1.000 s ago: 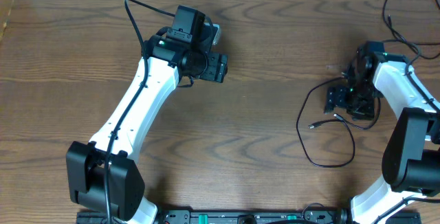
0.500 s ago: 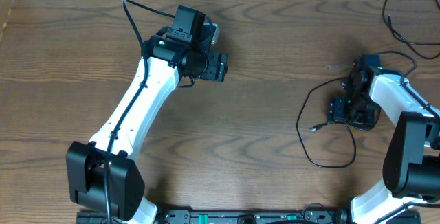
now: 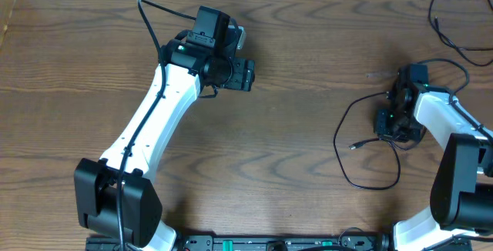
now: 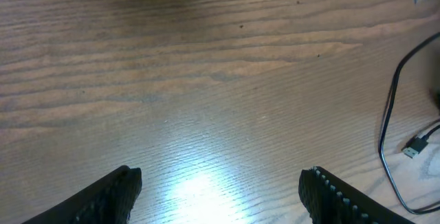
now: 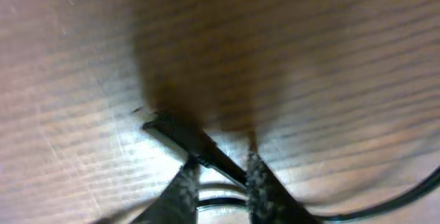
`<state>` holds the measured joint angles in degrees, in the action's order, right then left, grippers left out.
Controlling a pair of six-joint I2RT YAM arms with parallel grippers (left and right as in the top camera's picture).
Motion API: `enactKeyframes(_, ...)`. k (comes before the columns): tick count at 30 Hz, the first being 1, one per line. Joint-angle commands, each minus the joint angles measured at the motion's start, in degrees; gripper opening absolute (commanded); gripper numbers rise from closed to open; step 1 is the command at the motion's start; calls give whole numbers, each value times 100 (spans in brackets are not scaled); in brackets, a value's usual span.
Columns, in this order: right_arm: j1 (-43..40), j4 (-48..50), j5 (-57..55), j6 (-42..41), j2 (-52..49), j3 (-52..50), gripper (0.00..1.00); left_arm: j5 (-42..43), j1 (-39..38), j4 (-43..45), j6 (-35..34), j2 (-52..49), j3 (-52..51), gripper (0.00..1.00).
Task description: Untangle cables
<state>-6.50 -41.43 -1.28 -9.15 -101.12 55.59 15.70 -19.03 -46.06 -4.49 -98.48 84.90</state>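
**woodgrain_fan:** Looking at the table (image 3: 293,43) first: dark brown wood with long wavy grain, a bit glossy where the light bounces off it in the left wrist view. The black cable (image 4: 388,114) is thin and round. It lies on the right side of the table in one loose open loop. Its free end has a small flat plug (image 4: 414,146) with a lighter tip, lying on the wood.

**yam_owner:** And the claws? Mine are matte black with ribbed pads.

**woodgrain_fan:** Same look here. The left claw (image 4: 220,186) is spread wide over bare wood towards the back of the table, with nothing between the fingers and nothing touched. It sits on a smooth white left arm (image 3: 154,120) with black joints. The cable is well off to its right.

**yam_owner:** Right one?

**woodgrain_fan:** The right claw (image 5: 218,181) is low over the right side of the table, fingers (image 5: 258,183) pulled nearly together and still closing around the black cable. The wrist view is blurry, but a dark flat strip pokes out from between the rough pads toward the upper left. Thin strands run off behind them. From overhead, the loop starts right at that claw and curls round toward the front edge.
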Motion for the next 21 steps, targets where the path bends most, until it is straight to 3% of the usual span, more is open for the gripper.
enactKeyframes(1, 42, 275, 229, -422, -341, -273, 13, -76, 20, 2, -33, -28, 59, 79)
enactKeyframes(7, 61, 505, 837, -1272, -341, -267, 2, -76, 20, 2, -33, -28, 57, 78)
enactKeyframes(11, 61, 656, 1220, -1657, -341, -267, 1, -76, 20, 2, -33, -28, 57, 78)
enactKeyframes(14, 61, 710, 1233, -1543, -339, -190, 1, -76, 20, 0, -35, -28, 57, 79)
enactKeyframes(21, 61, -315, 1843, -553, -133, 951, 1, -79, 20, 4, -33, -28, 57, 79)
